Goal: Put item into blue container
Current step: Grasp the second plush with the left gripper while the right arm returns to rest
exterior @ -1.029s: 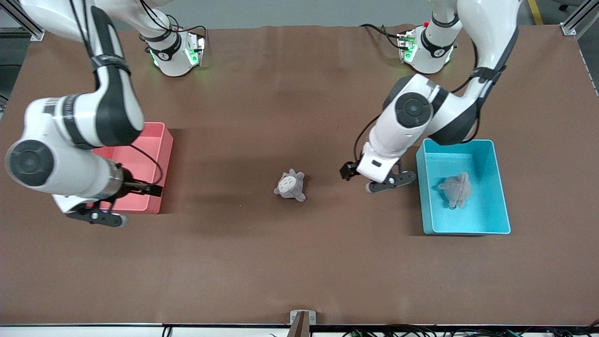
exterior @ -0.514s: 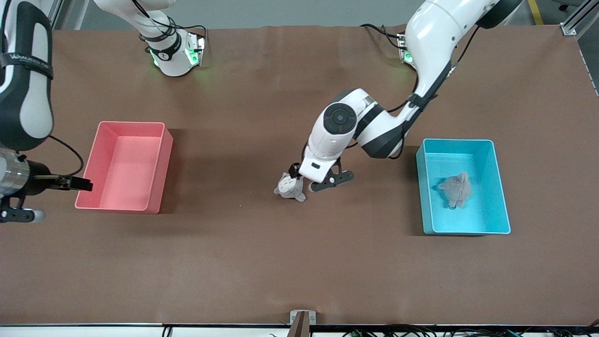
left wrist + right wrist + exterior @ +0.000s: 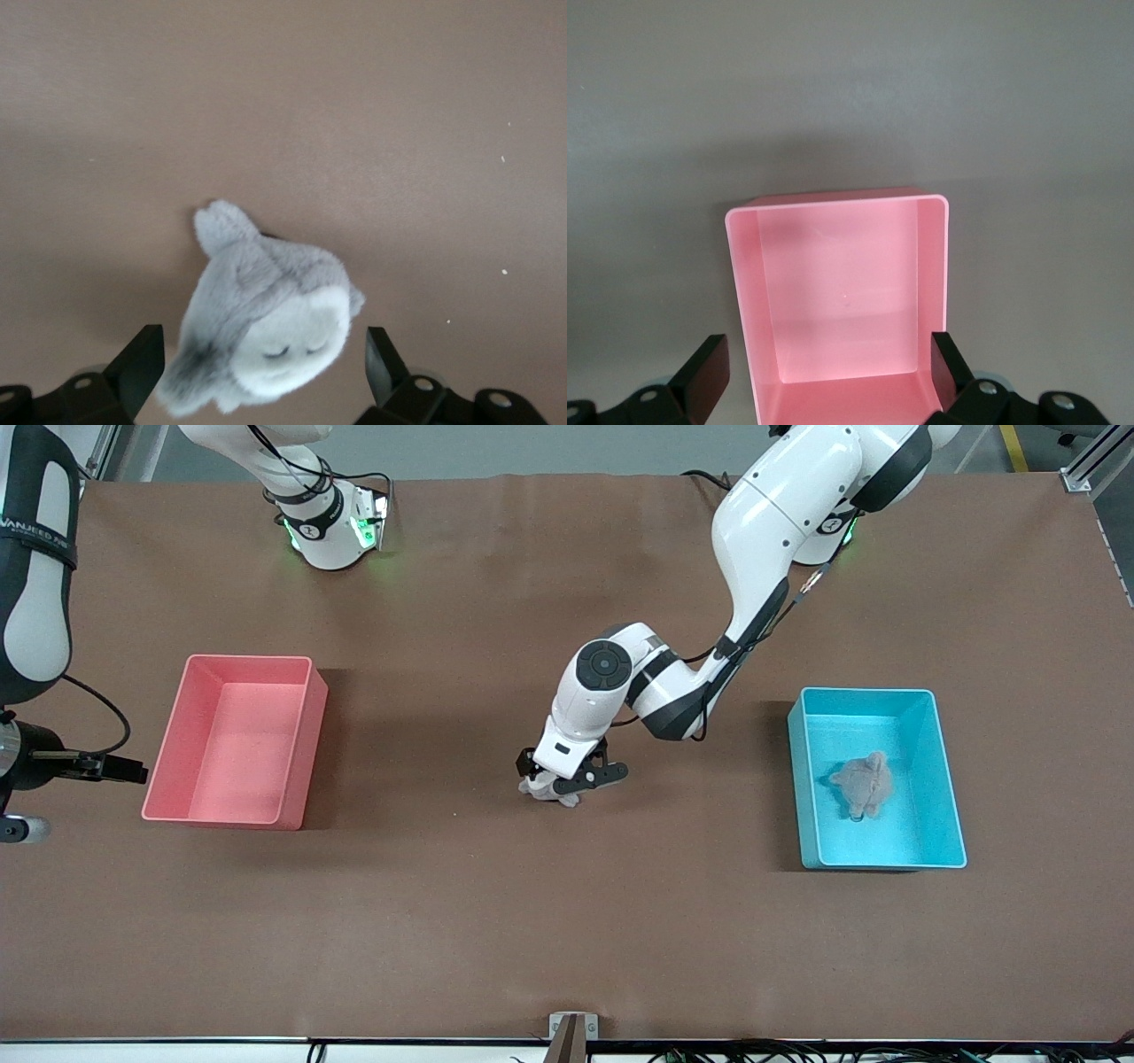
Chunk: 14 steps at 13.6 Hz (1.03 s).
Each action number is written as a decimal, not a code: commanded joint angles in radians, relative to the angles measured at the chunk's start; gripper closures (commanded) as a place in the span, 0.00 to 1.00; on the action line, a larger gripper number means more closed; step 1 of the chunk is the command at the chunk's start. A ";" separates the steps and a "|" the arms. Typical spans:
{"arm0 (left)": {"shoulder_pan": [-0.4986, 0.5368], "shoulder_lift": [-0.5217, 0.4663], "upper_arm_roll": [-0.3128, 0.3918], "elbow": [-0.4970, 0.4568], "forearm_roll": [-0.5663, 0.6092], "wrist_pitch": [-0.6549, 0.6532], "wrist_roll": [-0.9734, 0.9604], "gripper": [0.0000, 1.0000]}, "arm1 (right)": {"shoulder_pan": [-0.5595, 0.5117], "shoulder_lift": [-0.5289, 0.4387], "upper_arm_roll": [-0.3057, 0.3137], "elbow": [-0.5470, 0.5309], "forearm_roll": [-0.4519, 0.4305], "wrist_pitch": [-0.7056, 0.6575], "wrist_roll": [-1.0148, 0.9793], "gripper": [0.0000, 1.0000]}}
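Left arm reaches from its base, elbow bent, wrist pointing down at mid-surface; left claw [image 3: 567, 782] is spread wide, straddling the grey plush [image 3: 266, 319], not clamped. Blue container [image 3: 946, 779] sits toward the left arm's end, holding another plush [image 3: 862, 784]. Right claw [image 3: 824, 376] waits spread apart by the pink bin [image 3: 292, 753].

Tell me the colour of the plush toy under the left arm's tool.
The plush toy is grey with a whitish face; the left wrist view shows it best.
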 commanded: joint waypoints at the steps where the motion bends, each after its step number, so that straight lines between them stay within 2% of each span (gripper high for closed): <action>1: -0.009 0.031 0.008 0.031 0.016 0.044 -0.010 0.00 | -0.007 -0.016 0.021 0.005 -0.003 -0.011 0.010 0.00; 5: -0.009 0.058 0.017 0.031 0.019 0.084 -0.004 0.00 | -0.010 -0.059 0.028 -0.027 0.012 -0.070 0.007 0.00; 7: -0.009 0.066 0.017 0.026 0.016 0.084 -0.004 0.00 | -0.004 -0.131 0.025 -0.096 0.014 -0.062 0.004 0.00; 9: -0.018 0.066 0.017 0.023 0.016 0.084 -0.004 0.01 | -0.001 -0.224 0.028 -0.211 0.003 -0.009 0.001 0.00; 10: -0.024 0.066 0.017 0.022 0.015 0.084 -0.007 0.09 | -0.004 -0.281 0.029 -0.289 0.000 0.033 -0.001 0.00; 11: -0.024 0.066 0.017 0.022 0.015 0.084 -0.010 0.24 | -0.011 -0.313 0.037 -0.334 -0.008 0.057 -0.001 0.00; 13: -0.024 0.061 0.017 0.017 0.015 0.083 -0.012 0.50 | -0.049 -0.343 0.076 -0.356 -0.015 0.056 -0.002 0.00; 14: -0.024 0.058 0.017 0.011 0.015 0.078 -0.012 0.59 | -0.060 -0.361 0.098 -0.356 -0.018 0.055 -0.002 0.00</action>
